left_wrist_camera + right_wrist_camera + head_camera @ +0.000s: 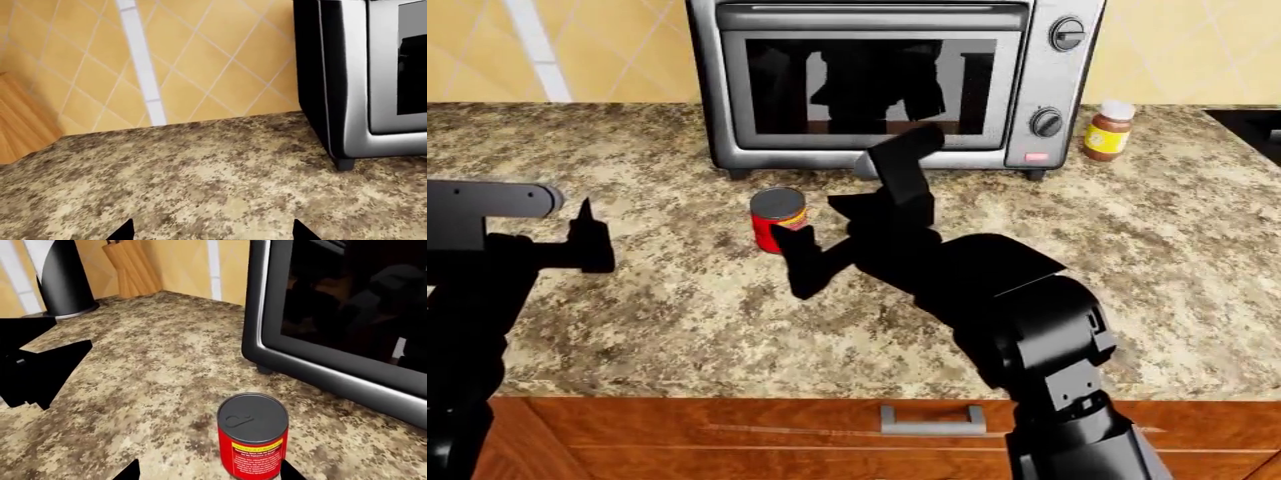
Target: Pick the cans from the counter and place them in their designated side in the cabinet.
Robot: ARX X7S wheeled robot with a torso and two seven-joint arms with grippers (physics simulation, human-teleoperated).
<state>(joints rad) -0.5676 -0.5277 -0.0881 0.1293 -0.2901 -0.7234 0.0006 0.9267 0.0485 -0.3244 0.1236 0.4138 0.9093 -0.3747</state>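
can upright, frame centre, on counter | right gripper spread, just short of it | left gripper spread, empty, idle at left

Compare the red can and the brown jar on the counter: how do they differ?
Colour: the can is red with a dark grey top; the jar is brown with a pale lid and yellow label.
Place: the can stands in front of the toaster oven, the jar beside its knob side near the wall.
Gripper: the right gripper is at the can; nothing is near the jar.
Both stand upright on the counter.
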